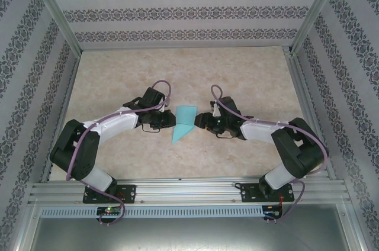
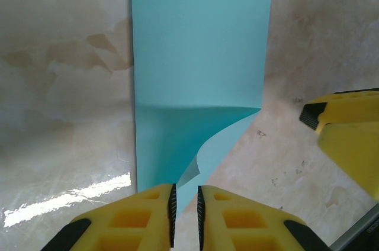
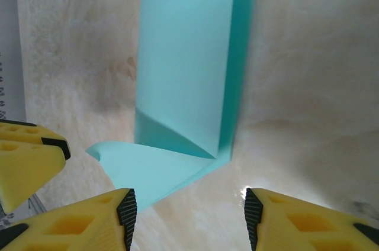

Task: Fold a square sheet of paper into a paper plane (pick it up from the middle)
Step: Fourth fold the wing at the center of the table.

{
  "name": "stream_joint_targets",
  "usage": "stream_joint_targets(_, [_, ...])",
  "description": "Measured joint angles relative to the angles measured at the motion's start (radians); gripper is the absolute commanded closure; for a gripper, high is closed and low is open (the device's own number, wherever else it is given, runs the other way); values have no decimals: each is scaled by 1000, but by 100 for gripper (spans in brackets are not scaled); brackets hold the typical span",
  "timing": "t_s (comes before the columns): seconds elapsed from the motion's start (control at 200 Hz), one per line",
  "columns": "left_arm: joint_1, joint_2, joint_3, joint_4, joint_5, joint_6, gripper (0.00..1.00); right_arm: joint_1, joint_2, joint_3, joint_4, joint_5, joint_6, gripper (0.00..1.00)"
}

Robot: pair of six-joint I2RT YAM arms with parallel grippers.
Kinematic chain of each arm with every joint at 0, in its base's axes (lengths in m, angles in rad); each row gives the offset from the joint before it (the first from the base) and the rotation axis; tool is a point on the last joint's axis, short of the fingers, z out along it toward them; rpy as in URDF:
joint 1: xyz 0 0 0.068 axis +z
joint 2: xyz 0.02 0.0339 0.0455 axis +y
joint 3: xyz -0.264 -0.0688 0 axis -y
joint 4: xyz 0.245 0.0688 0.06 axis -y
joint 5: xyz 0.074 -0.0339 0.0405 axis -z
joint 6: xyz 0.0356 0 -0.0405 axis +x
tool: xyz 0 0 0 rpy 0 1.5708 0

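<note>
The square sheet of paper (image 1: 184, 122), turquoise, lies folded on the table's middle between both grippers, tapering to a point toward the near edge. In the left wrist view the paper (image 2: 201, 44) is a long strip with a cross crease and a loose corner flap curling up at my left gripper (image 2: 185, 215). Its jaws stand a narrow gap apart, with the flap's tip at the left pad. My right gripper (image 3: 189, 218) stands half open over the table, just short of the paper's (image 3: 183, 67) folded diagonal flap. In the top view the left gripper (image 1: 173, 119) and right gripper (image 1: 197, 122) flank the sheet.
The marble-patterned table (image 1: 177, 73) is fenced by aluminium rails (image 1: 189, 189) and patterned walls. The right gripper's yellow finger (image 2: 349, 138) pokes into the left wrist view, and the left gripper's finger (image 3: 26, 156) into the right wrist view, so the two sit close together.
</note>
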Motion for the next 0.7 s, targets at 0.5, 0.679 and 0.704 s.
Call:
stream_joint_targets(0.5, [0,19,1,14,16,4,78,19,130,74,13,-3,63,48])
stream_joint_targets(0.679, [-7,-51,1,20,58,8,79,19,130,74,13,-3,64,48])
stream_joint_targets(0.704, [-10,-50,1,24,68,8,79,19,130,75,13,-3,64,48])
